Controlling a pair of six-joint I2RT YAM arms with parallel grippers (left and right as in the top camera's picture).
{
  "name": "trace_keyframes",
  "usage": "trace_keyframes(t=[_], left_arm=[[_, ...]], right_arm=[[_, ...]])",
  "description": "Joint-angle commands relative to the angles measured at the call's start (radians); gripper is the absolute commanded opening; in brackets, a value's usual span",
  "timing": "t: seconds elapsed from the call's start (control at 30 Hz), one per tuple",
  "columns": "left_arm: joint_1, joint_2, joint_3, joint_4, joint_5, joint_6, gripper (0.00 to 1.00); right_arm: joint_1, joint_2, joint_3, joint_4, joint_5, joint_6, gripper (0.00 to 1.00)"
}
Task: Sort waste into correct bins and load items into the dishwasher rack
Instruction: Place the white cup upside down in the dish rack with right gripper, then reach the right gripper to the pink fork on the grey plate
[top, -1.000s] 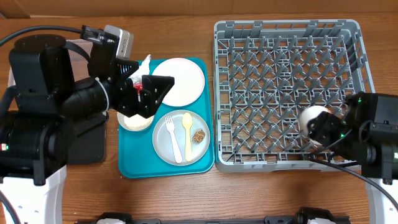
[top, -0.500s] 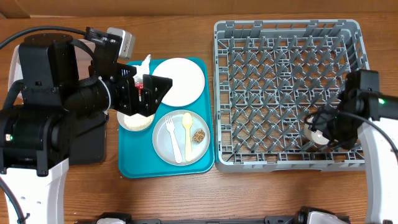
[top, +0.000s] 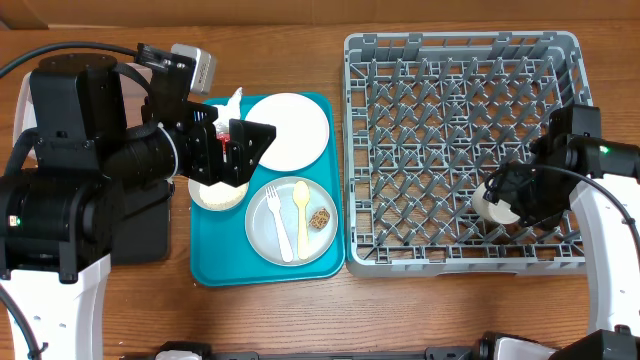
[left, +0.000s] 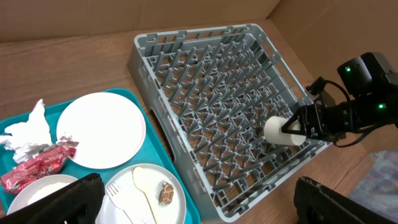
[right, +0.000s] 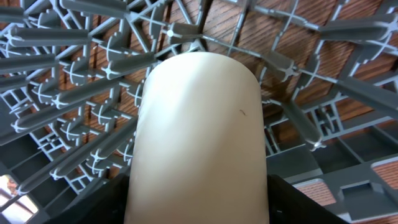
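Note:
The white cup (top: 492, 190) lies on its side on the pegs at the front right of the grey dishwasher rack (top: 460, 40). My right gripper (top: 503, 198) is opening around the cup (right: 199, 137), a finger at each side. My left gripper (top: 250, 155) hangs open and empty over the teal tray (top: 265, 270). The tray holds a white plate (top: 290, 130), a small bowl (top: 217, 196), and a grey plate (top: 285, 222) with a white fork (top: 277, 222), a yellow spoon (top: 301, 205) and a brown lump (top: 319, 218). The red wrapper (left: 37, 165) and white napkin (left: 28, 130) lie at its far left corner.
A black tray (top: 140, 235) sits left of the teal tray, largely under my left arm. The rack's upright pegs surround the cup. Bare wooden table runs along the front edge.
My right arm came down and turned a little over the rack's right side, with the cup moving only slightly among the pegs. The left arm shifted a little.

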Motion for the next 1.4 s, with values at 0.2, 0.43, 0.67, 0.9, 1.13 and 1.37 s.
trace_keyframes(t=[0.2,0.43,0.67,0.9,1.13,1.37], left_arm=[[0.004,0.002,0.013,-0.016,-0.008,0.005,1.0],[0.004,0.003,0.013,-0.015,0.048,0.01,1.0],[0.004,0.034,0.013,-0.08,-0.285,-0.109,1.0],[0.004,0.18,-0.015,-0.143,-0.406,-0.211,0.99],[0.004,0.348,-0.017,-0.167,-0.402,-0.218,0.93],[-0.057,0.459,-0.027,-0.182,-0.511,-0.215,0.87]], right_arm=[[-0.003,-0.003,0.161,-0.093,-0.023,-0.01,0.86],[0.041,-0.085,0.325,-0.125,-0.116,-0.045,0.88],[0.11,-0.27,0.365,0.096,-0.48,-0.039,1.0],[0.112,-0.276,0.363,0.123,-0.612,-0.037,1.0],[0.113,-0.253,0.363,0.089,-0.649,-0.06,0.93],[0.249,-0.331,0.363,0.106,-0.502,-0.056,1.0]])
